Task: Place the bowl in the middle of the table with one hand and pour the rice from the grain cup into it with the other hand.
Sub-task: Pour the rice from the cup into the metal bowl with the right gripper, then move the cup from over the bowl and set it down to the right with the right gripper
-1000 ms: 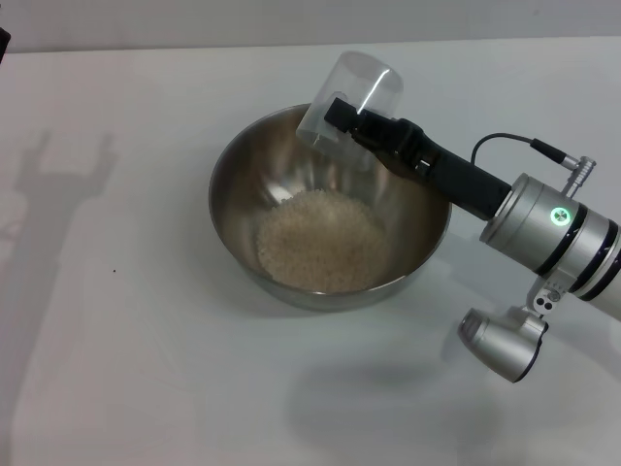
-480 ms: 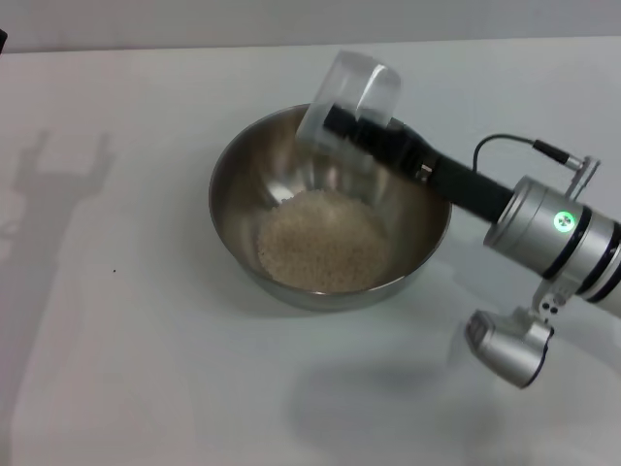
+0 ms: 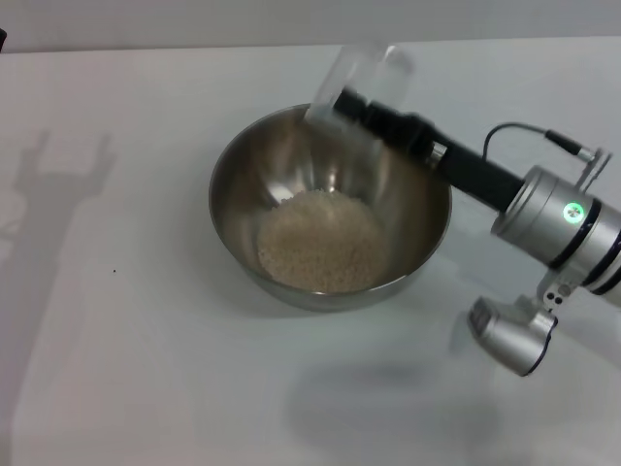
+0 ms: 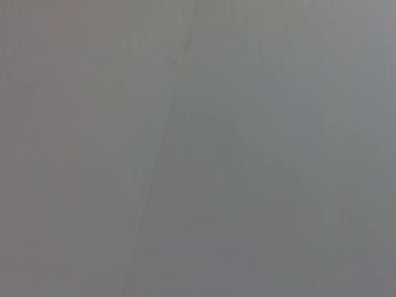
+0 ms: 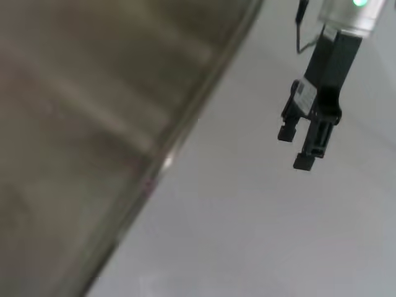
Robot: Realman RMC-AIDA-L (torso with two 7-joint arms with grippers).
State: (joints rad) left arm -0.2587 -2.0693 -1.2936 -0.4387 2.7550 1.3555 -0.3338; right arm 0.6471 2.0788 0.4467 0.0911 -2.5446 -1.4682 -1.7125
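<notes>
The white desk (image 3: 116, 320) carries only the steel bowl (image 3: 243, 209), with rice (image 3: 320, 243) heaped in its bottom. The right gripper (image 3: 351, 100) has its jaws closed on the clear cup (image 3: 359, 78), tipped over the bowl's far rim. The left gripper (image 5: 301, 146) hangs apart, its jaws parted and holding nothing.

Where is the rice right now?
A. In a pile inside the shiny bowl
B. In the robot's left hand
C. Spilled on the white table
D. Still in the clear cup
A. In the head view the rice lies heaped in the bottom of the bowl, while the grain cup in the right gripper looks empty.
</notes>
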